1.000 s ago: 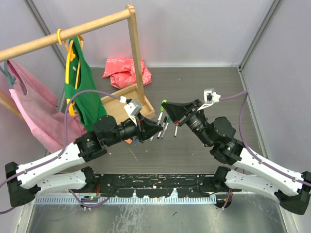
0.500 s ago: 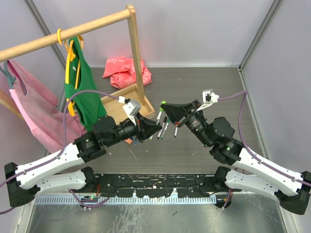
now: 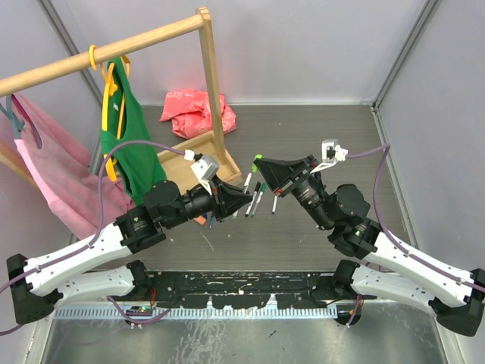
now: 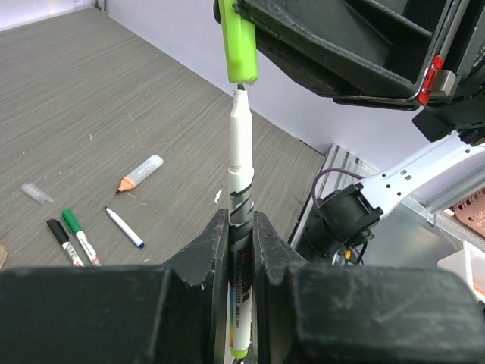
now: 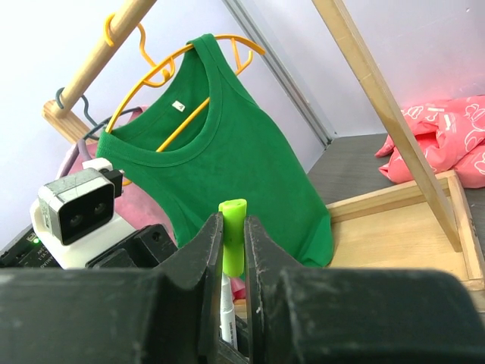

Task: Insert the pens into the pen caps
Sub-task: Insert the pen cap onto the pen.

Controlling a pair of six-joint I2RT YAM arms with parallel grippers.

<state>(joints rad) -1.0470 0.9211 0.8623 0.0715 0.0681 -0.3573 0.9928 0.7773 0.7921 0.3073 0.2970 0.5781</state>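
- Two claws meet tip to tip above the middle of the table (image 3: 326,129); each is clenched on its own piece.
- Left gripper (image 4: 239,221): grasping one white pen (image 4: 240,152) around the lower, printed part of its barrel; the pen stands upright in the left wrist view, with its dark tip uppermost.
- Right gripper (image 5: 231,227): grasping one lime-green cap (image 5: 232,235) between its fingers; the cap's mouth faces the pen.
- Pen and cap, relation: in line with one another; the pen tip sits just at the cap's mouth, and the white barrel is wholly outside it.
- Loose on the table below the claws, around its middle:
  - one grey-barrelled marker (image 4: 140,173) with an orange tip, lying apart from the rest;
  - one black-ended pen (image 4: 59,236) and one green-ended pen (image 4: 78,235), side by side and close together;
  - one thin white pen (image 4: 123,227) with a blue tip, just beside the green-ended one;
  - one small clear cap (image 4: 36,192), set a little apart.
- Wooden rack (image 3: 151,36): stands over the far left corner of the table; its flat wooden base (image 3: 186,155) lies near the left claw.
- Green vest (image 3: 129,152): hangs from the rack's rail; a pink garment (image 3: 53,182) hangs beside it, toward the left edge.
- Crumpled red-pink cloth (image 3: 195,110): lies near the far edge, just beside the rack's upright post.
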